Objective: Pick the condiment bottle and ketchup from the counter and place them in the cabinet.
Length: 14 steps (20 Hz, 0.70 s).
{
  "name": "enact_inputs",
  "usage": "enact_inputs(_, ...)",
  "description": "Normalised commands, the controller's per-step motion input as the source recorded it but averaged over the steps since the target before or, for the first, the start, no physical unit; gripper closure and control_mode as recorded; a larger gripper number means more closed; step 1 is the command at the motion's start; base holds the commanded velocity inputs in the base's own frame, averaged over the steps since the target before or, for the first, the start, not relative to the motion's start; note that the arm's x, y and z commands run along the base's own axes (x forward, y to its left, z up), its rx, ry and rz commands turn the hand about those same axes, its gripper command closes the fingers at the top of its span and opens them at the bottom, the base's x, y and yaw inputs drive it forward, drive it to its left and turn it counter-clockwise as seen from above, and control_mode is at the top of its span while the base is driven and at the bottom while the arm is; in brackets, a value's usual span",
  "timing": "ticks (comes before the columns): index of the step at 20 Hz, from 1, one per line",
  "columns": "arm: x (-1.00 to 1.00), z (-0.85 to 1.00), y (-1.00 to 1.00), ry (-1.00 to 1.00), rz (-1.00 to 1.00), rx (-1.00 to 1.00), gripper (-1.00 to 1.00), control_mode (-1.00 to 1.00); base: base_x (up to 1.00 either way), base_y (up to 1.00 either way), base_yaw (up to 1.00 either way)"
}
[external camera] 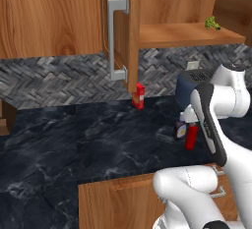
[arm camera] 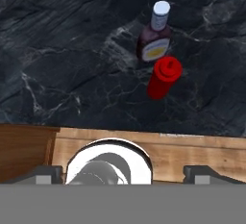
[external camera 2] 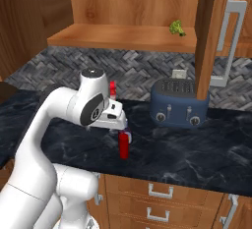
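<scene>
Gripper [arm camera: 123, 170] jaws spread wide, nothing betw them; only the two dark fingertips [arm camera: 45, 174] show at bottom of hand view. It hangs above the counter [external camera: 74, 134] front edge. Ahead of & below it: ketchup [arm camera: 164, 77] upright, condiment bottle [arm camera: 154, 40] just behind, about touching. In left base view the arm cuts off part of the bottle [external camera: 180, 128]. Cabinet [external camera 2: 123, 7] up above, door [external camera: 120, 31] open. Toaster [external camera 2: 179, 104] past the bottles, partly behind the door edge.

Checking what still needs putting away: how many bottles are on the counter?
2. The ketchup and the condiment bottle stand side by side near the counter's front edge, by the toaster. Others may be hidden behind the arm.
</scene>
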Motion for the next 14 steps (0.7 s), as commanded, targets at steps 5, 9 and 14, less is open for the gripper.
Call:
enact_inputs(5,-0.07,-0.31,-0.13,0.00,0.02,0.00,-1.00,-1.00,0.00,0.00,0.00)
enact_inputs(9,-0.09,-0.32,-0.09,0.00,0.04,0.00,-1.00,-1.00,0.00,0.00,0.00)
enact_inputs(14,0.00,-0.32,-0.12,0.00,0.05,-0.01,-1.00,-1.00,0.00,0.00,0.00)
